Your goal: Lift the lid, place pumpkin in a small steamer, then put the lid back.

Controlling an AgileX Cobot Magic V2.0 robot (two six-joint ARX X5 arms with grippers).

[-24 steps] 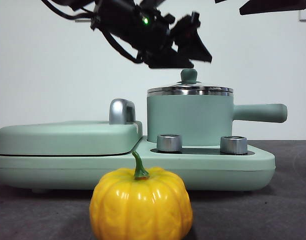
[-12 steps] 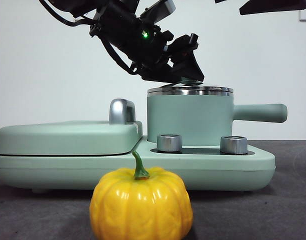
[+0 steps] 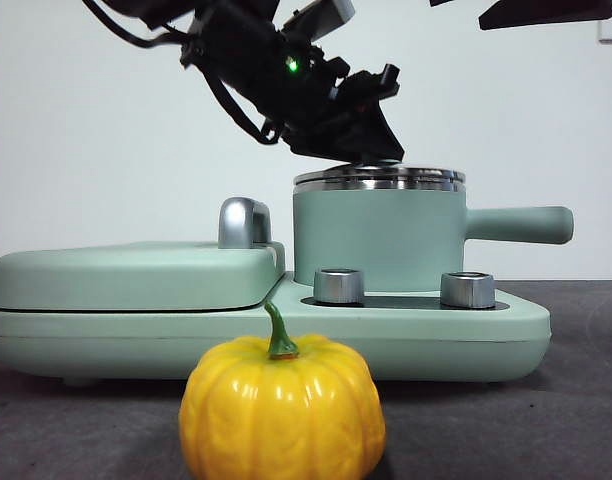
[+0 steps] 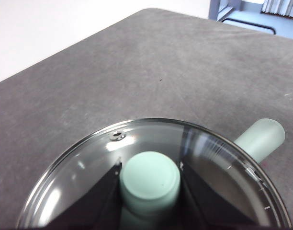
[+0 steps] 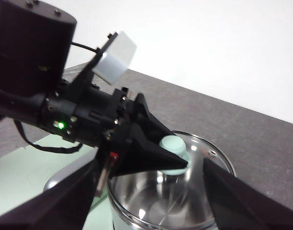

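Grabbing the lid knob

The left gripper is squeezing the knob of the lid, which is sitting on the small steamer. It should be pulling straight toward 12 o'clock. The pumpkin is waiting at 6 o'clock.

A plain white wall is filling the space behind the appliance, evenly lit. A dark grey, felt-like tabletop is stretching out beneath and beyond it. Past the table's far corner, pale floor and a dark metal frame are showing.
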